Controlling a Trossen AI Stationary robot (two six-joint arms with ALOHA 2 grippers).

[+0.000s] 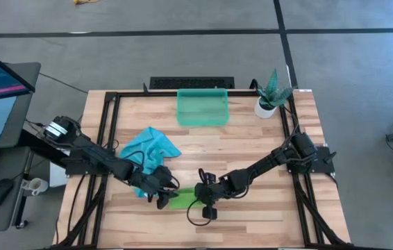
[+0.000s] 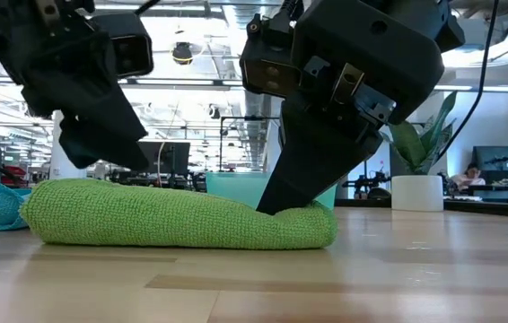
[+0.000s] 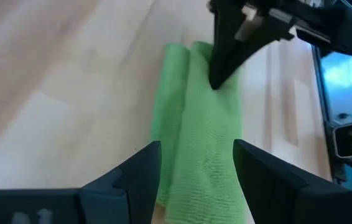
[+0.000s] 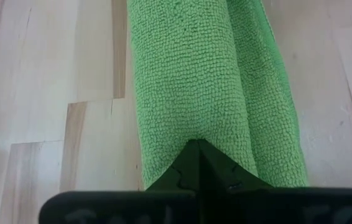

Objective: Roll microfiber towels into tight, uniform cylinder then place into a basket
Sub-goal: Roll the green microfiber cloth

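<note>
The right gripper (image 2: 276, 208), jaws together, pins one end of the rolled green towel (image 2: 178, 215). The left gripper (image 3: 191, 171) hovers over the other end, jaws apart. Lifting either end alone could let the roll unravel.

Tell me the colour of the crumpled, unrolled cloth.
Light turquoise blue cloth, clearest in the high view.

Green towel (image 2: 173, 218): lime green, fine nubby looped weave, uniform, no print.
Blue towel (image 1: 151, 147): light turquoise, plain, at 11 o'clock from green one.
Basket (image 1: 202, 107): translucent teal-green, at 12 o'clock on table.
Table (image 1: 252, 142): pale wood planks, light and slightly darker strips alternating, black frame rails at edges.
Left gripper (image 3: 191, 180), right gripper (image 4: 198, 163): matte black.
Pot (image 1: 265, 108): white; plant (image 1: 274, 87) green, at 1 o'clock.
Floor (image 1: 349, 62): grey, dark seam lines.
</note>
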